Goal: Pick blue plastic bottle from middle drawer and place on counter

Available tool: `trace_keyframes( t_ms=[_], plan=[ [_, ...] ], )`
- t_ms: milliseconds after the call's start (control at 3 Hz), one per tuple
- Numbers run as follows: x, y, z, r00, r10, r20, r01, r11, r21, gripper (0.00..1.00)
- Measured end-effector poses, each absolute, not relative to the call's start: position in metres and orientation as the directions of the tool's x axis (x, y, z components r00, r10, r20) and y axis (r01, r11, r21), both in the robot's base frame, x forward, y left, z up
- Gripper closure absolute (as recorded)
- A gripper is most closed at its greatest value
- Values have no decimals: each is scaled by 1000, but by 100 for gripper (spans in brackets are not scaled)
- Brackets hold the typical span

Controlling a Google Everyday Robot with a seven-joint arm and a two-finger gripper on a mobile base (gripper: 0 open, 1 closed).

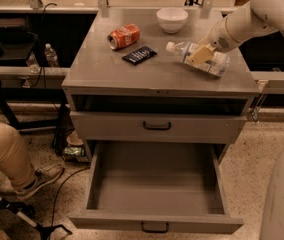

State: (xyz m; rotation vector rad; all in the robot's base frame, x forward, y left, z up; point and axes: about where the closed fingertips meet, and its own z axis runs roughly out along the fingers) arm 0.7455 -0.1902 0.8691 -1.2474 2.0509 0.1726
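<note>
The blue plastic bottle [209,59] lies tilted on its side over the right part of the counter [132,76], white cap pointing left. My gripper [200,55] comes in from the upper right and is opening around the bottle's middle, one tan finger [198,56] across its label. I cannot tell whether the bottle touches the counter or hangs just above it. The middle drawer [157,221], the lowest tier, is pulled fully open below and shows only its bare grey floor.
A red soda can [123,36], a dark snack packet [139,55] and a white bowl [172,19] lie on the counter's left and back. The upper drawer [157,126] is closed. A seated person's leg [7,154] is at the left. My base [282,194] fills the lower right.
</note>
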Motion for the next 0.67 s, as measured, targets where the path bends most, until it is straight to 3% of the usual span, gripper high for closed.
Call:
trace_keyframes(
  t_ms=[667],
  plan=[
    [756, -187, 860, -298, -714, -634, -839, 512, -183, 28]
  ],
)
